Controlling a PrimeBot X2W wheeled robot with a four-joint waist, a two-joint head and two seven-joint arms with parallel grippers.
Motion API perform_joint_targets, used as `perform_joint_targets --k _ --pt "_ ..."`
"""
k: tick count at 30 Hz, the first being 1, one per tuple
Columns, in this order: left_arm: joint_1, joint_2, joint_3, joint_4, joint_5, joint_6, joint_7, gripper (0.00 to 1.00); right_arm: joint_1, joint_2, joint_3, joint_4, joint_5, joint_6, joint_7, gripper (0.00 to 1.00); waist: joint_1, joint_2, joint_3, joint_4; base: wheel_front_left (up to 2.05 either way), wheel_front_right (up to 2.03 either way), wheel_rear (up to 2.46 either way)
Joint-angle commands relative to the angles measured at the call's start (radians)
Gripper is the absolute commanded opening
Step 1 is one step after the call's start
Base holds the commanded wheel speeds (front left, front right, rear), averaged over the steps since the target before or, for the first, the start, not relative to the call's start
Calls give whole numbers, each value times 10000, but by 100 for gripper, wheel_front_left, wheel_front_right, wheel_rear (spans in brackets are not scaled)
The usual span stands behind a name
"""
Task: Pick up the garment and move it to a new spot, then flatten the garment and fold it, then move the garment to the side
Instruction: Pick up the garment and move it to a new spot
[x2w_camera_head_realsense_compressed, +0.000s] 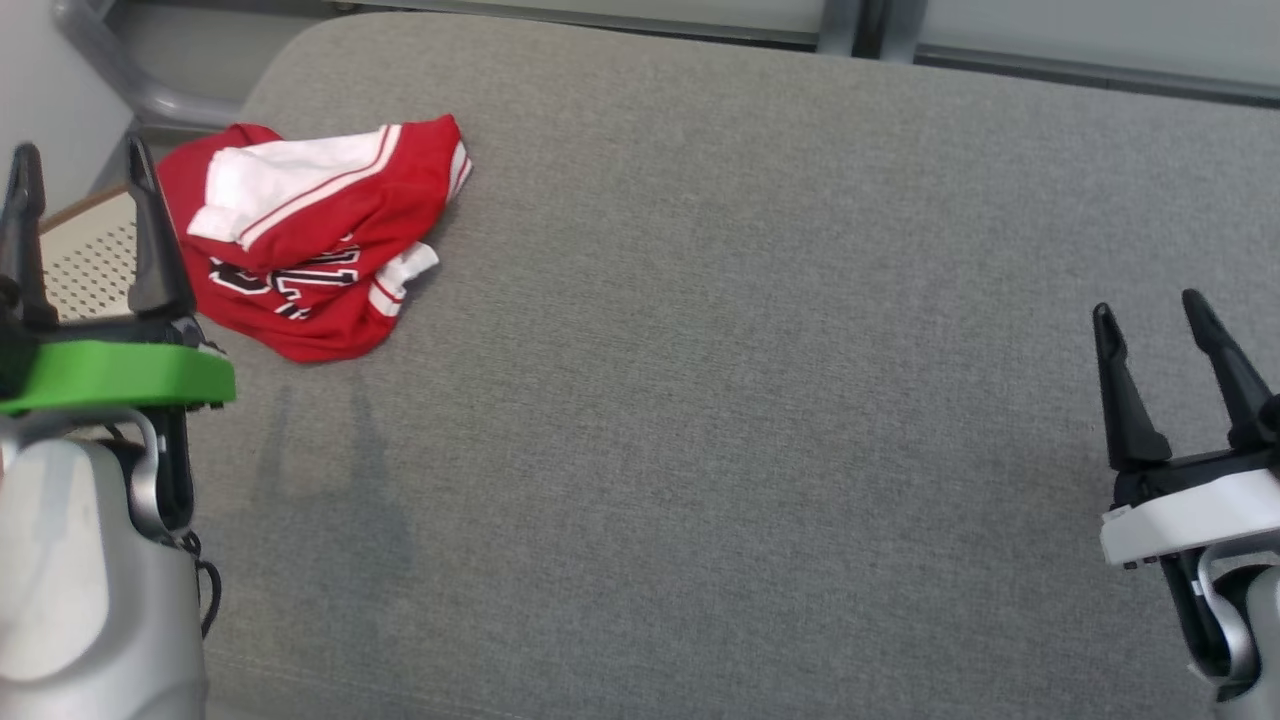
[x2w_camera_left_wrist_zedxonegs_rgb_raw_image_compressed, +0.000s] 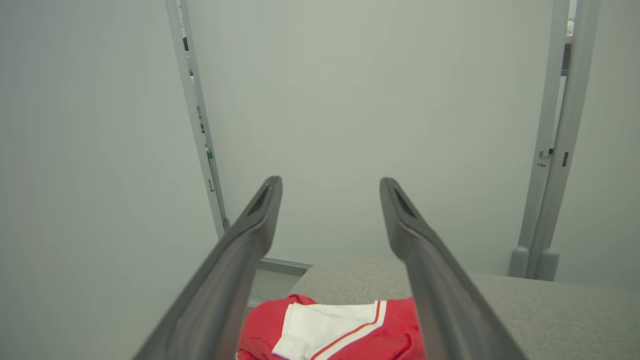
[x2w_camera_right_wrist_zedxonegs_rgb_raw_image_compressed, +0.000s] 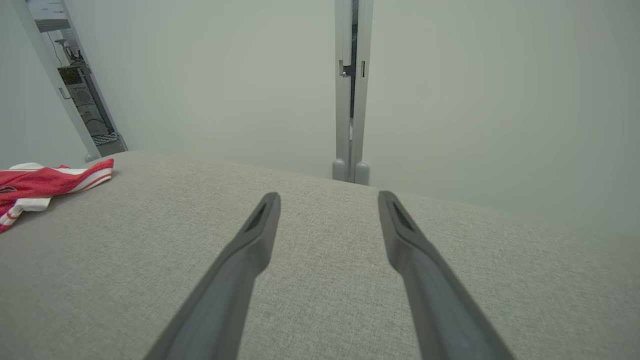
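L pincer (x2w_camera_head_realsense_compressed: 82, 150): far left of head view, green collar under it. Both dark fingers pointed up & stood wide apart w/ nothing betw. them. It hovered at the surface's left edge.
Perforated panel (x2w_camera_head_realsense_compressed: 90, 265): pale, dotted w/ holes, seen behind the L pincer, off the left edge of the surface.
Garment (x2w_camera_head_realsense_compressed: 320, 240): red jersey w/ white panel, red-white stripe trim & black lettering partly lost in folds. Lay as a crumpled heap at the far-left corner of the surface. One L finger overlapped its left edge in head view; couldn't tell if they touched.
L wrist view: the garment (x2w_camera_left_wrist_zedxonegs_rgb_raw_image_compressed: 325, 330) sat low betw. the two fingers, w/ a pale wall (x2w_camera_left_wrist_zedxonegs_rgb_raw_image_compressed: 350, 100) beyond.
Surface (x2w_camera_head_realsense_compressed: 700, 400): grey woven fabric, rounded far-left corner. The L pincer's shadow fell on it just below the garment.
R pincer (x2w_camera_head_realsense_compressed: 1147, 305): lower right, white collar, fingers up & wide apart, held nothing, well apart from the garment.
R wrist view: fingers over grey fabric, the garment (x2w_camera_right_wrist_zedxonegs_rgb_raw_image_compressed: 45, 182) at the far left edge, a grey post (x2w_camera_right_wrist_zedxonegs_rgb_raw_image_compressed: 350, 100) past the surface.
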Motion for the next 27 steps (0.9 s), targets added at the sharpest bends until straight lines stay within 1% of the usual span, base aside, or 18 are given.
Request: perform_joint_targets --k 1,7,11,15,18,20,23,27 --pt "-590 168 65 188 -70 -29 2 100 -149 -137 -181 -220 -73 -2 75 100 0 0 1404 -1143 0 0 0" --pt "-2300 552 255 1155 -276 -65 2 100 -257 -409 -818 -1143 -209 -2 293 100 0 0 2645 -1732 0 0 0" --pt "-3255 831 156 2155 -342 -86 1 100 -387 -483 -1054 -1565 -220 -2 366 100 0 0 3257 -1948 0 0 0" --pt "-3922 1196 16 3605 -471 -87 160 100 -459 -477 -1112 -1862 -286 -2 457 100 0 0 3565 -2053 0 0 0" --pt "-4232 1228 -67 4665 -648 -99 653 100 -449 -505 -1152 -2000 -344 -2 513 100 0 0 3629 -2073 0 0 0" --pt "-4250 1318 -155 5349 -741 -101 1225 100 -457 -563 -1177 -2046 -354 -2 566 100 0 0 3617 -2061 0 0 0" --pt "-4400 1383 -208 5974 -1081 -104 1714 100 -479 -614 -1220 -2100 -327 -2 620 100 0 0 3601 -2008 0 0 0" --pt "-4342 1350 -661 6791 -1553 -109 2925 100 -477 -629 -1140 -2222 -365 -2 717 100 0 0 3526 -1901 0 0 0"
